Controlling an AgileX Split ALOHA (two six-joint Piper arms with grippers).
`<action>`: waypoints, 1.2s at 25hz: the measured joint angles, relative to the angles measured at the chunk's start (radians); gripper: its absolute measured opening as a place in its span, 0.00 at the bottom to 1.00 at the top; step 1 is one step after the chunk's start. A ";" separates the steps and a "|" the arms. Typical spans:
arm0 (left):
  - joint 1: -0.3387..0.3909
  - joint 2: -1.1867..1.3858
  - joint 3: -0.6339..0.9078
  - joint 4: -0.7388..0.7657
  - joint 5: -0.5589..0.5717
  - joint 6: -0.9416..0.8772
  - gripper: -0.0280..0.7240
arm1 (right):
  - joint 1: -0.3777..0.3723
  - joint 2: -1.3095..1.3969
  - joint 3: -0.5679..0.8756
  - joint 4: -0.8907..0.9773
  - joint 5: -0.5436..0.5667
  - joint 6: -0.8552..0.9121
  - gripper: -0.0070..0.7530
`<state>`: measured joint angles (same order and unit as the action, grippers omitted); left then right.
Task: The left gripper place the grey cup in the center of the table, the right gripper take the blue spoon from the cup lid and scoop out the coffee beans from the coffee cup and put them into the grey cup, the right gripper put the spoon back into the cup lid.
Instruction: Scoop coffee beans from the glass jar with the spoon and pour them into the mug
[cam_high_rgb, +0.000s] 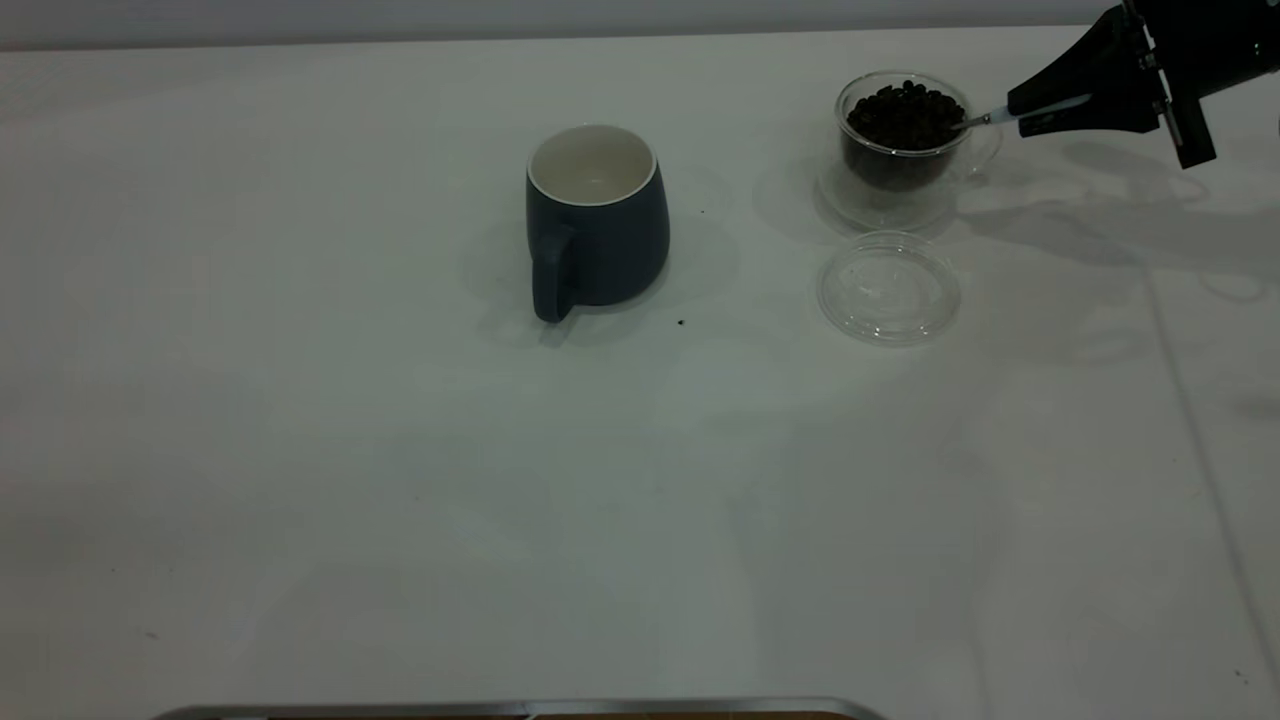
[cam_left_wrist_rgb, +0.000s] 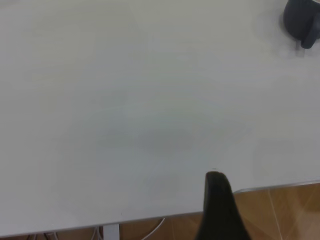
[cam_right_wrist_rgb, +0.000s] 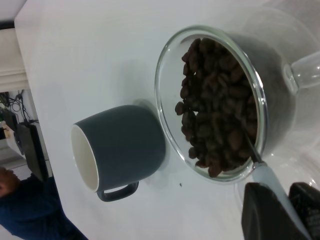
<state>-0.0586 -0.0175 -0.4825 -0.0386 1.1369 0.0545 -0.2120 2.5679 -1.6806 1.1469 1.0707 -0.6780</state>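
Grey cup (cam_high_rgb: 598, 225): one, empty. Coffee cup (cam_high_rgb: 903, 135), cup lid (cam_high_rgb: 888, 287): one each. Right gripper (cam_high_rgb: 1022, 112) clamped blue spoon (cam_high_rgb: 1010, 114) in coffee beans (cam_high_rgb: 905, 113). Left gripper (cam_left_wrist_rgb: 220, 210): jaws open. No writing seen.

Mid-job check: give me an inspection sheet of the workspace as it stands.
Surface: white table, a few dark specks.
Job's things: grey cup mid-table, upright, empty; coffee cup full of beans; lid in front of it, bare; spoon tip in the beans.
Clutter: nothing seen.
Grippers: right gripper shut on spoon handle; left gripper back at the table edge.
Cables: white ones below the table edge.
Surroundings: person in blue beyond the table.
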 joint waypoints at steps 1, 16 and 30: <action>0.000 0.000 0.000 0.000 0.000 0.000 0.79 | 0.000 0.001 0.000 0.000 0.002 0.001 0.14; 0.000 0.000 0.000 0.000 0.000 -0.001 0.79 | 0.000 0.002 -0.001 0.001 0.049 -0.015 0.14; 0.000 0.000 0.000 0.000 0.000 -0.001 0.79 | -0.010 -0.011 -0.003 0.000 0.086 -0.029 0.14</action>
<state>-0.0586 -0.0175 -0.4825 -0.0386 1.1369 0.0536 -0.2223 2.5568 -1.6836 1.1469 1.1571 -0.7071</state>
